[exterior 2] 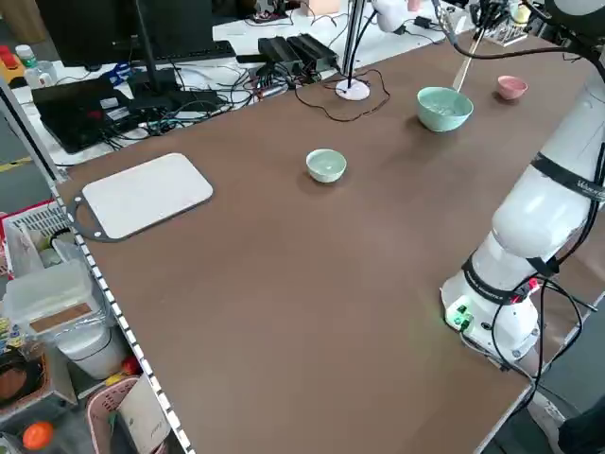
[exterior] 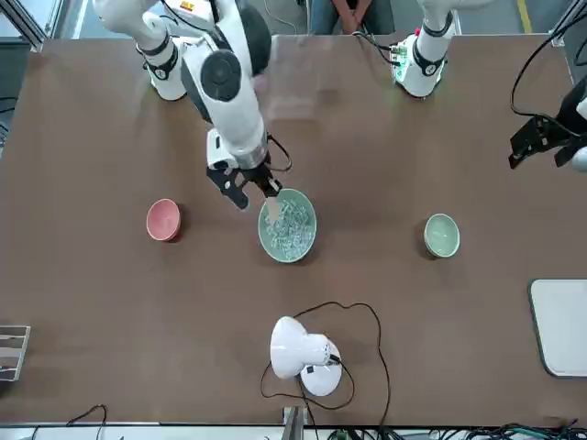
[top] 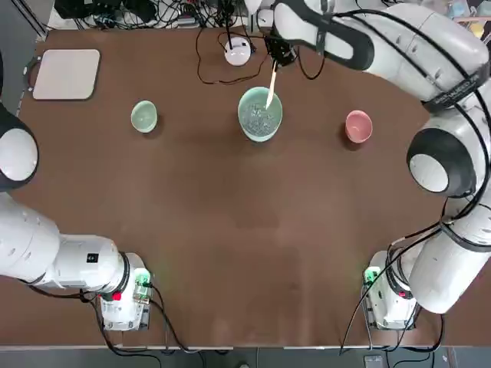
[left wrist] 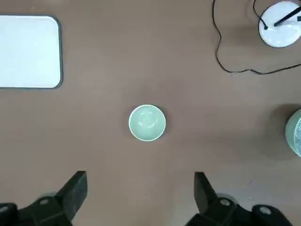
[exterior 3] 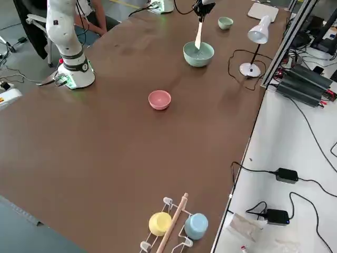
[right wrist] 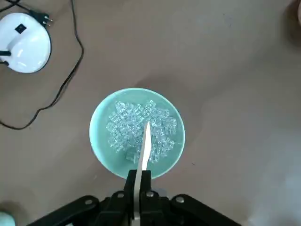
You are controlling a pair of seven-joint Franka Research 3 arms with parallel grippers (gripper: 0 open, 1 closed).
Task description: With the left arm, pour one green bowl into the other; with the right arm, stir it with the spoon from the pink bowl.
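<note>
From overhead, the right gripper (top: 278, 55) hangs over the far side of the large green bowl (top: 260, 113), its jaws closed on the spoon (top: 271, 86), which hangs above the greyish-white bits. The small green bowl (top: 143, 116) sits well apart on the robot's left, the pink bowl (top: 358, 126) well apart on its right, both standing alone on the tabletop (top: 230, 230).

From across the table, the left gripper (exterior: 541, 137) hovers high off to the side, clear of everything, so I judge the pouring done and stirring the step in hand.

The left side view shows a lamp base (exterior 2: 353, 90) and its cord to the left of the large bowl: the nearest thing to snag.

The right side view has the spoon nearly upright, its tip just above the bowl.

The left wrist view looks straight down at the small green bowl, which looks empty, between widely spread jaws. A white board (left wrist: 29, 52) lies off to one side.

The right wrist view shows the spoon blade held above the heap. To stir well, I'd keep the circles small and inside the rim, with gentle pressure so the light bowl doesn't slide or tip. Open tabletop surrounds it except toward the lamp.
</note>
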